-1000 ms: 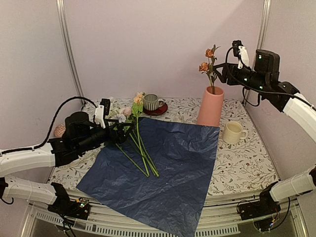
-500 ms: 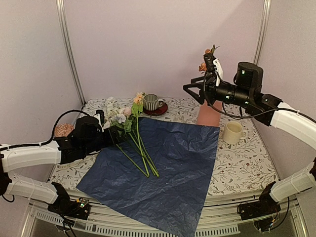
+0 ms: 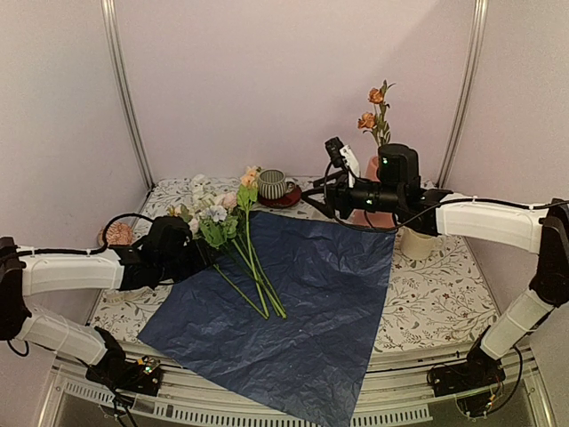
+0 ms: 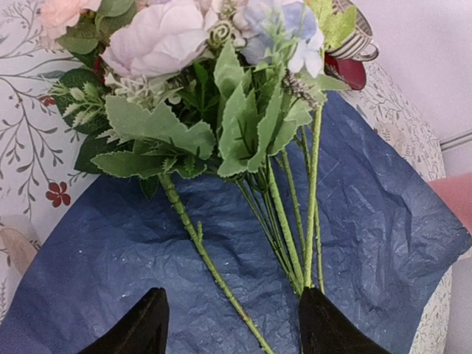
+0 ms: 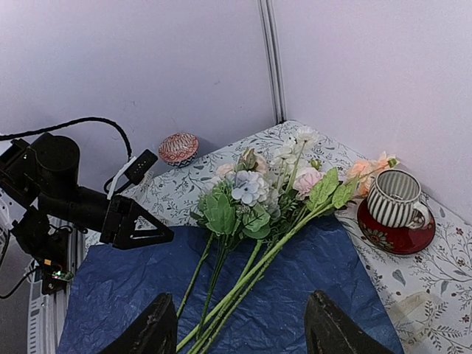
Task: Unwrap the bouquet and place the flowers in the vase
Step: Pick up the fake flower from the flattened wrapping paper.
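Note:
The flowers lie loose on the spread blue paper, blooms toward the back left, stems toward the front. My left gripper is low at their left side, open. In the left wrist view its gripper is above one green stem, and the stem bundle appears by its right finger. My right gripper hangs open above the paper, looking down at the flowers. The pink vase is mostly hidden behind the right arm; peach flowers stand in it.
A striped cup on a red saucer stands behind the blooms. A cream mug sits right of the vase. A small patterned bowl lies at the far left. Floral cloth covers the table.
The right arm has swung from the vase down and left toward the flowers. The left gripper has dropped toward the stems and its jaws have narrowed.

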Robot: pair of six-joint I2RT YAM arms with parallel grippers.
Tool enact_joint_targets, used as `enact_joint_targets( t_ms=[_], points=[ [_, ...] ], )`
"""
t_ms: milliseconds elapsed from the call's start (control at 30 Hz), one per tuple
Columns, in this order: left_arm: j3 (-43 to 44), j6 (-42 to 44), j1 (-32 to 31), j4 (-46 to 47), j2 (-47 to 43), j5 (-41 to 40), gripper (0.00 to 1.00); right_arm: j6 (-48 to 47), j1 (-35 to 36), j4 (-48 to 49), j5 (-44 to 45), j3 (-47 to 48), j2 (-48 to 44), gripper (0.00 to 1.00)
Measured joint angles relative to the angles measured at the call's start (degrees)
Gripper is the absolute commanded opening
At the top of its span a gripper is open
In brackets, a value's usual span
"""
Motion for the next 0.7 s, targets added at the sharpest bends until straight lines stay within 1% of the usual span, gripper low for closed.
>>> enact_joint_targets(
  t_ms=[100, 233, 267, 367, 433, 600, 700],
  points=[
    [0.5, -1.2, 0.8, -0.3, 1.7, 0.5, 0.62, 1.1, 0.0, 2.8, 0.5, -0.3, 2.4, 0.64],
    [2.5, -2.1, 1.4, -1.9, 5.0, 1.5, 0.62, 3.7, 0.0, 4.8, 3.7, -0.5, 5.6, 0.71],
    [3.1, -2.2, 1.6, -2.4, 5.7, 1.7, 0.63, 4.3, 0.0, 5.0, 4.8, -0.8, 6.2, 0.73],
    [5.2, -2.1, 1.9, -3.9, 7.8, 2.5, 0.63, 5.8, 0.0, 5.8, 7.3, -1.7, 7.3, 0.84],
    [6.6, -1.8, 2.0, -4.9, 8.9, 3.0, 0.63, 6.1, 0.0, 6.6, 9.0, -2.8, 7.5, 0.87],
    [9.2, -0.8, 2.1, -6.8, 11.5, 3.3, 0.54, 6.3, 0.0, 8.8, 12.9, -5.0, 7.4, 0.87],
    [12.3, -0.8, 2.1, -10.1, 14.9, 3.0, 0.53, 6.3, 0.0, 11.1, 14.8, -8.1, 7.3, 0.87]
  ],
)
